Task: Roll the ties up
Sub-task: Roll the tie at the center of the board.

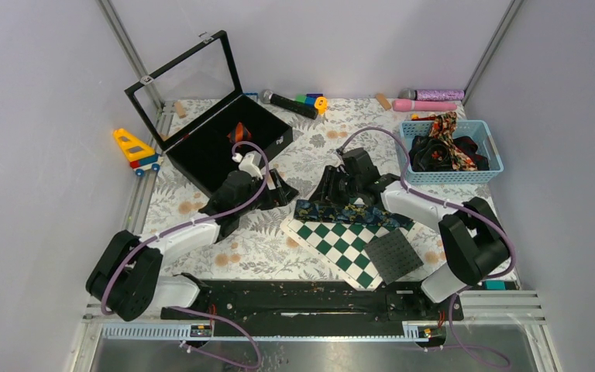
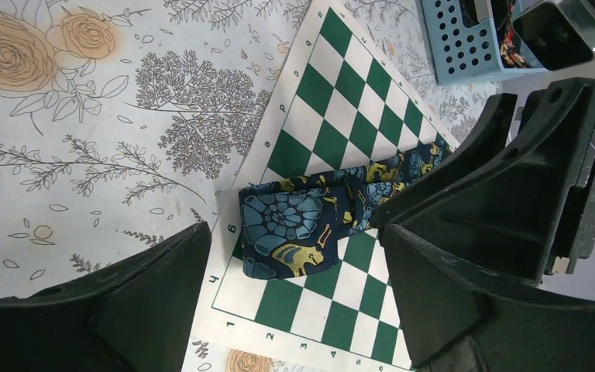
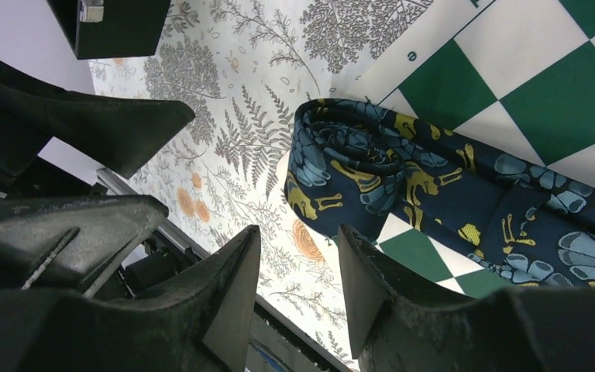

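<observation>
With the navy tie (image 1: 352,211) lying along the chessboard's (image 1: 333,242) far edge, one end curled over, the left gripper (image 1: 282,191) wide apart and the right gripper (image 1: 328,191) partly apart, both empty, should pinch that curl squarely and turn it tight.

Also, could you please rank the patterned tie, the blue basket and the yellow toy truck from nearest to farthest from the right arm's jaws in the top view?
1. Patterned tie, right beside them, on the chequered board.
2. Blue basket, back right.
3. Yellow toy truck, far left edge.
</observation>
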{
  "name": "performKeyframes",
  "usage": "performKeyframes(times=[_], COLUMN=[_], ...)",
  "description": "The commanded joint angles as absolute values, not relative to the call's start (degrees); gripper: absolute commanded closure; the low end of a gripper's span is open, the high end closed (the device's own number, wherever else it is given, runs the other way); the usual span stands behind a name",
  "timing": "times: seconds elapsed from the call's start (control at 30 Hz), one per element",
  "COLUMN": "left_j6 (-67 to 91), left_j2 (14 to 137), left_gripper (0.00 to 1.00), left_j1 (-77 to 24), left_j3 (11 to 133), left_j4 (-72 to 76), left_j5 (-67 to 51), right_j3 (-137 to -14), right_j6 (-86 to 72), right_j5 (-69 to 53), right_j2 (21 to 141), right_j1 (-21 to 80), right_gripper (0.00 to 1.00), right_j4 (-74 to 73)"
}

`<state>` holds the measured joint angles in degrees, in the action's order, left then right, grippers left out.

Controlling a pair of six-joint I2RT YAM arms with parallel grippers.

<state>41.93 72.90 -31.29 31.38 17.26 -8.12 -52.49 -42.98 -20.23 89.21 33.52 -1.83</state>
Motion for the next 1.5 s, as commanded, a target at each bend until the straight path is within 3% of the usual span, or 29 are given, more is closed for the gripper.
performKeyframes(times=[0.0, 0.93, 1.47], left_j6=[41.5, 44.6, 46.0], left_j2=[74.8, 88.5, 93.1], left_gripper=[0.16, 0.26, 0.28], left_j1=[-31.1, -31.1, -31.8], left_j3=[31.0, 28.7, 30.0], left_j4=[24.4, 36.1, 39.8], left_j5=[-11.7, -16.7, -18.6], right_j3=[-52.5, -52.1, -52.2], right_j6=[-43.9, -44.5, -43.7], right_j5=[-17.9, -15.4, -14.5], right_j2=[90.8, 96.9, 97.7], right_j1=[34.0, 34.1, 34.1], right_gripper=[0.52, 0.65, 0.65], right_j4=[1.1, 0.4, -1.6])
